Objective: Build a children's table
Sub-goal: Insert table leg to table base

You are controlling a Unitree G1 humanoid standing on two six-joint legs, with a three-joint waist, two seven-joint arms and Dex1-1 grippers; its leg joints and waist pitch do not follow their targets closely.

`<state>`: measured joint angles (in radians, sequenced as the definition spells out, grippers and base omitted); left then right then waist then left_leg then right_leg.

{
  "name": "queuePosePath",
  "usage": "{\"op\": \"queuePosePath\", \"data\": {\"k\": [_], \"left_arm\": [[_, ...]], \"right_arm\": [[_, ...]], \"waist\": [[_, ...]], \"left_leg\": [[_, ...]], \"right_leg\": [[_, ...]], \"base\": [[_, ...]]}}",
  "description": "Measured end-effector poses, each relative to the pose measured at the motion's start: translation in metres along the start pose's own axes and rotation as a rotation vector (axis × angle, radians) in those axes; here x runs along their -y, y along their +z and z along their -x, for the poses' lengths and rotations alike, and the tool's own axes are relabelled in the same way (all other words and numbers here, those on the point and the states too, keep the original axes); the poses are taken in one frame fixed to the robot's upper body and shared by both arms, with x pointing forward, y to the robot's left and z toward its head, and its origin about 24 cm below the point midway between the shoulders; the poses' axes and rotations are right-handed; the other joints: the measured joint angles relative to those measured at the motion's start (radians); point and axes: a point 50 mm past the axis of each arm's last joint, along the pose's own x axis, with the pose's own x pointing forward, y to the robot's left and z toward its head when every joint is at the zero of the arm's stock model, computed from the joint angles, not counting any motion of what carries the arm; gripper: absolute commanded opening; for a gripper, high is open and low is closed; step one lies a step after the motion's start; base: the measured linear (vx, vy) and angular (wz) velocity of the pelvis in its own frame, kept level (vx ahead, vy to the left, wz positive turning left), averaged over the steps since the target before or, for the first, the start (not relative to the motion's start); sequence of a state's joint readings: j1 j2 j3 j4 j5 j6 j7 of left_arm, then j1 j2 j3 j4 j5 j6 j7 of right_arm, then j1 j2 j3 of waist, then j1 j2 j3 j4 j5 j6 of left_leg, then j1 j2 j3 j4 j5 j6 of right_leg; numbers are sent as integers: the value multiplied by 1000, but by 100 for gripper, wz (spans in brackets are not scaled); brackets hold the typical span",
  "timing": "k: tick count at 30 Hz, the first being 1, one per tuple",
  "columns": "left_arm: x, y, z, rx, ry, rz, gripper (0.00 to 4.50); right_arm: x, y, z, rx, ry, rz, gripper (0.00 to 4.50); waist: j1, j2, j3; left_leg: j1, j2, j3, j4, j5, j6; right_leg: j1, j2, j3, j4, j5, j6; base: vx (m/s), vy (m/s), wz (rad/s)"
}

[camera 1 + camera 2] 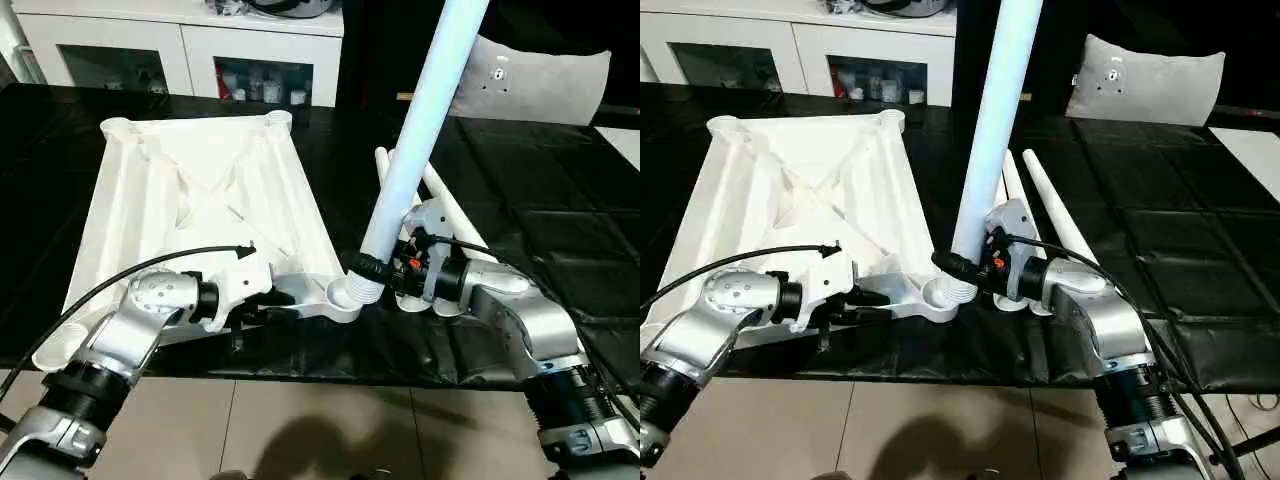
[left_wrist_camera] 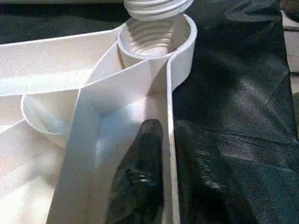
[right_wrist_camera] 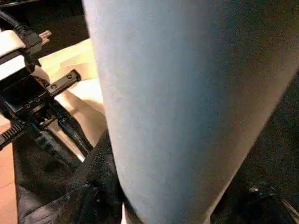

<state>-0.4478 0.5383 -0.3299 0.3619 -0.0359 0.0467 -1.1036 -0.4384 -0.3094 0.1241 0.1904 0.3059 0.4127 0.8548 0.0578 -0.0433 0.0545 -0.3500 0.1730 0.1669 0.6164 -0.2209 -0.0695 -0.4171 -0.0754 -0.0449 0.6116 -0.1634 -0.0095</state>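
Right gripper (image 1: 372, 268) pinches the long white tapered plastic leg (image 1: 425, 105) upright, its threaded end just above the tabletop's round corner socket (image 2: 156, 39), while the left gripper (image 1: 875, 297) clamps the rim (image 2: 169, 154) beside it.

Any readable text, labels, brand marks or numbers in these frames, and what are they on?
No readable text in any view.
Jars or containers behind the cabinet's glass doors: any labels too small to read.
Grey cushion: small marks, too small to read as text.
Tabletop, upright leg: plain white, no markings.
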Motion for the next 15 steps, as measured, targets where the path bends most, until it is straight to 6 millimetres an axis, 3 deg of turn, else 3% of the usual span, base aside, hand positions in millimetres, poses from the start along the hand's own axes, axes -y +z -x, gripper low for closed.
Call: {"op": "queuePosePath", "data": {"k": [5, 15], "left_arm": [[-1, 0, -1, -18, -10, -10, 7], [-3, 2, -2, -34, -16, -40, 0]], "right_arm": [[-4, 5, -1, 20, 32, 16, 191], [-4, 2, -17, -28, 79, 27, 191]], "waist": [[0, 1, 0], [0, 1, 0]], "left_leg": [[0, 0, 0, -1, 0, 0], [0, 1, 0, -1, 0, -1]], "right_leg": [[2, 0, 0, 0, 0, 0], [1, 0, 0, 0, 1, -2]], "base": [[0, 0, 0], [0, 0, 0]]}}
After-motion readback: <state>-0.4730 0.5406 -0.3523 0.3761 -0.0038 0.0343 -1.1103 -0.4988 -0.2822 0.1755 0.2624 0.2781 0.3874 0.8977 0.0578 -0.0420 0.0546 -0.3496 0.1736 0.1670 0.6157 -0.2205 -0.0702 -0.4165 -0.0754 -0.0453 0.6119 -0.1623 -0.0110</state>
